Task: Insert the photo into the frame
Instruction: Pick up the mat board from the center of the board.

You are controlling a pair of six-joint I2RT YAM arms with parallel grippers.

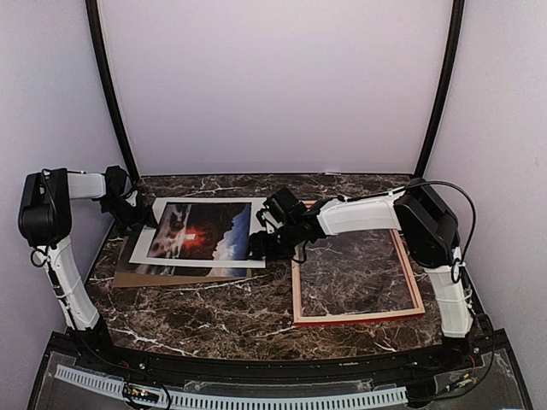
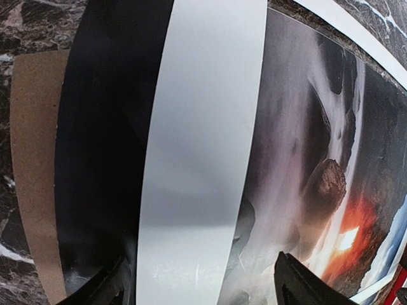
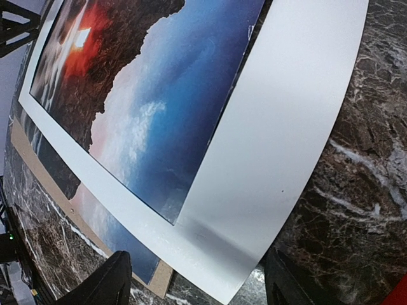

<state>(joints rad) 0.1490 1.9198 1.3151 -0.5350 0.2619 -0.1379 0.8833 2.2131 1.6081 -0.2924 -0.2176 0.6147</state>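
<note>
Hovering at opposite ends of the white mat (image 1: pixel 197 260), left gripper (image 2: pixel 203 292) and right gripper (image 3: pixel 197 286) gape wide, apparently holding nothing; the photo (image 1: pixel 201 231) lies beneath, the frame (image 1: pixel 359 318) alongside.

no legible text, labels or numbers

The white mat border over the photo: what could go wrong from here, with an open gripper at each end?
The white rectangular mat border covers the edges of the dark landscape photo print, so the left gripper or right gripper may pinch the mat alone.
The print sticks out past the mat over the brown cardboard backing board; a pull might drag all three.
</note>
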